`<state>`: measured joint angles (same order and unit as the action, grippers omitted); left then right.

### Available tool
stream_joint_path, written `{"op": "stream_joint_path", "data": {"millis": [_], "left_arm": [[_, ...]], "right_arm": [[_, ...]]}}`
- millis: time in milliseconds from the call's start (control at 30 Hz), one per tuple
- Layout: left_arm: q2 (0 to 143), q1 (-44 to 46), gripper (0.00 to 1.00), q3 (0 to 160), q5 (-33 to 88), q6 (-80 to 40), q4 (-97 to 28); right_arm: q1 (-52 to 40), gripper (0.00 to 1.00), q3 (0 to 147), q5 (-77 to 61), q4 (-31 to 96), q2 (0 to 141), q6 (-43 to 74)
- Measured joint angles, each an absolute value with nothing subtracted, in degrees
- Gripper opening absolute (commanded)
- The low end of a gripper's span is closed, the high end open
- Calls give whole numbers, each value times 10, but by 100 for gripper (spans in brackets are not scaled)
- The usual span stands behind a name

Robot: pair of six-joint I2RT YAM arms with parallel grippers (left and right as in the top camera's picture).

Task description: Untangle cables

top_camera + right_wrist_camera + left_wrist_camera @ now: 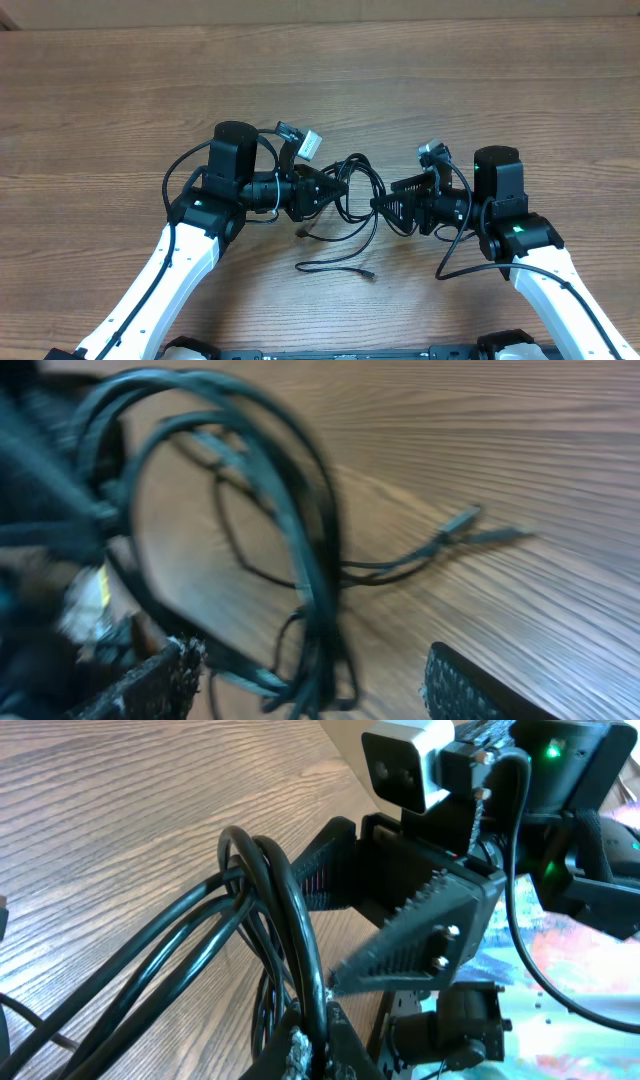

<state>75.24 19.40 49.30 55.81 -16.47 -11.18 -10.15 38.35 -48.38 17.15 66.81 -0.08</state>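
Note:
The cables point(361, 190) are thin black cords bunched in loops between my two grippers, with a loose strand point(338, 266) trailing toward the front. My left gripper point(338, 187) is shut on a loop of the cables point(272, 900), pinched between its jaws point(312, 1045). My right gripper point(383, 204) faces it, open, its fingers on either side of the hanging cable loop point(305, 550) without closing on it point(312, 665). Plug ends point(468, 520) lie on the wood in front. The right gripper also shows in the left wrist view point(415, 925).
The wooden table point(500, 90) stretches behind and to both sides. The arms' own thicker black wires point(178, 170) loop beside each wrist. A strand's plug end point(369, 273) lies near the front middle.

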Motion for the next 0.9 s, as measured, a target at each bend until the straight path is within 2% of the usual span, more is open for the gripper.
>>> {"op": "stream_joint_path", "data": {"millis": [33,67,100,200,267,400,600,800,900], "left_arm": [[752,194,4,493,560,-161,-112],[752,195,4,493,562,-161,-112],[752,196,4,493,564,-161,-112],[752,207,4,493,577,-161,-107],[752,210,4,493,589,-161,-99],[752,210,4,493,630,-161,-86],[752,210,4,493,617,-166,-92],[752,197,4,494,438,-282,-198],[752,191,4,494,415,-304,-220]], "right_arm": [[-102,61,383,-503,171,668,-14],[-102,46,383,-513,171,668,-22],[-102,41,383,-518,170,668,-30],[-102,40,383,-522,171,668,-37],[-102,34,383,-522,171,668,-39],[-102,4,383,-521,172,668,-42],[-102,4,383,-515,178,668,-41],[-105,4,383,-495,186,668,-34],[-110,4,383,-458,185,668,9]]}}
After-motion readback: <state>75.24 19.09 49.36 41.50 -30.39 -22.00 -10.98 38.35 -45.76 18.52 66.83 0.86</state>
